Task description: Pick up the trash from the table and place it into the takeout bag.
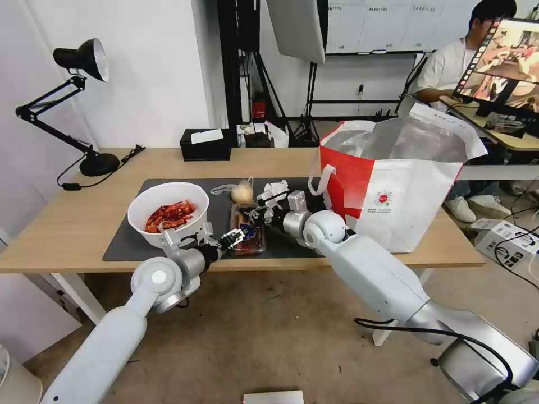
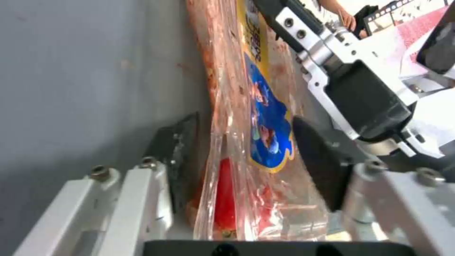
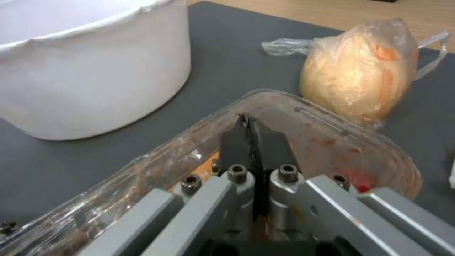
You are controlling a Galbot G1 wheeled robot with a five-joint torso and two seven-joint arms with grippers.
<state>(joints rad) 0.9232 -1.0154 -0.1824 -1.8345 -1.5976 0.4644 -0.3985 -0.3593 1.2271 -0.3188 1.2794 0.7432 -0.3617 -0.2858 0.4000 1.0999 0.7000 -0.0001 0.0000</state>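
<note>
Head view: both arms reach over the counter's [image 1: 73,224] near edge onto the dark mat [image 1: 129,241]. The left gripper [image 1: 234,238] and right gripper [image 1: 264,212] meet at the clear tray [image 1: 247,233], which sits mid-mat near the near edge. White bowl [image 1: 168,213] of red shells stands just beside it toward the counter's left end; wrapped bun [image 1: 243,193] and crumpled tissue [image 1: 276,191] lie behind; takeout bag [image 1: 393,179] stands open at the right end.

Left wrist view: left gripper [image 2: 246,156] jaws stand apart, one pad either side of the tray's thin greasy wall [image 2: 237,117], not yet pressing. The right gripper's body [image 2: 351,89] is very near.

Right wrist view: right gripper [image 3: 253,142] jaws are pinched together inside the tray rim [image 3: 284,99]. Bowl [image 3: 95,71] and bun [image 3: 360,78] lie close by.

Risks, as I judge them:
- Flimsy wall could buckle or slip from the pinch, spilling scraps on the mat.
- Uneven lift by two arms could twist or tear the tray.
- Grippers crowd each other; contact is possible.
- A swing could nudge the bowl.
</note>
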